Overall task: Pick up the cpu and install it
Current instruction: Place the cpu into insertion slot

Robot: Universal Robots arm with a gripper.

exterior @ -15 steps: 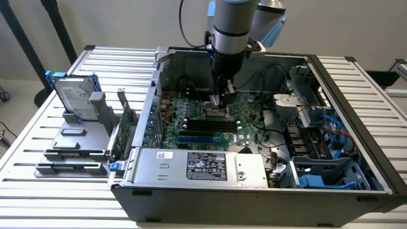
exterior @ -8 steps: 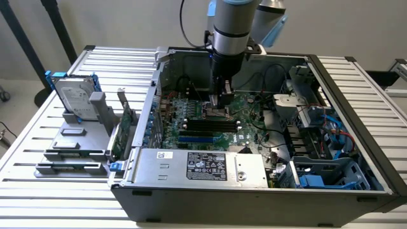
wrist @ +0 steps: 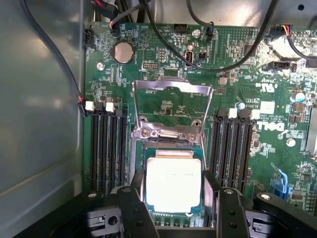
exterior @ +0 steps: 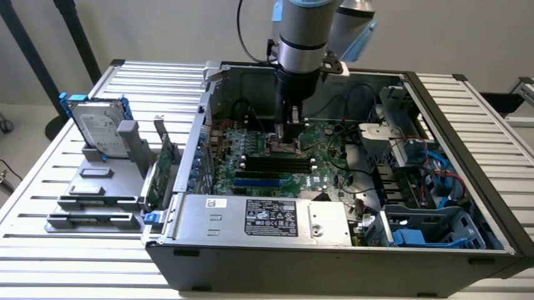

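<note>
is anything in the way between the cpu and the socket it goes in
Nothing visible. The cpu sits over the socket, whose load plate is swung open away from it; the black cables cross the board beyond.

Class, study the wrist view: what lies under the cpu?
The cpu is over the motherboard's socket frame, whose hinged metal plate is flipped open. Whatever lies directly beneath is covered by the chip itself.
</note>
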